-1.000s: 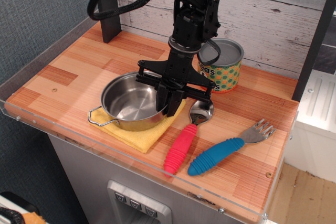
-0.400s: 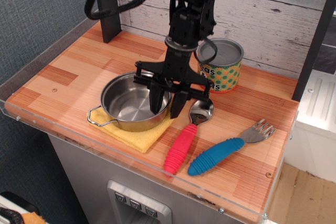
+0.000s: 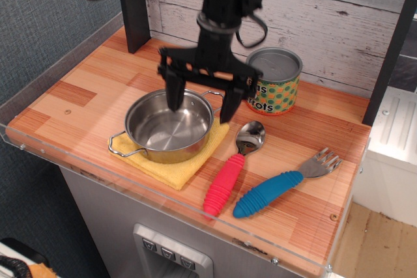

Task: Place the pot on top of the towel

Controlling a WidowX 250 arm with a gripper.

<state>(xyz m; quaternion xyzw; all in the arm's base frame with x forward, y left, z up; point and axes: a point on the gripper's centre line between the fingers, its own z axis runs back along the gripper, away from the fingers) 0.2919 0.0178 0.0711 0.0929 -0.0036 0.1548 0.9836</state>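
The shiny steel pot (image 3: pixel 166 128) with wire loop handles sits on the yellow towel (image 3: pixel 176 167) near the front of the wooden counter. My gripper (image 3: pixel 202 105) hangs above the pot's back right rim with its two black fingers spread wide and nothing between them. It is clear of the pot. The left finger (image 3: pixel 174 96) is over the pot's bowl, the right finger (image 3: pixel 229 105) is beyond its rim.
A green-and-orange dotted tin can (image 3: pixel 275 81) stands behind right of the gripper. A spoon with a red handle (image 3: pixel 229 172) and a fork with a blue handle (image 3: pixel 280 187) lie right of the towel. A clear acrylic rim (image 3: pixel 156 190) edges the counter front.
The gripper let go of the pot's right rim, opened wide and rose up. The pot stayed on the towel.
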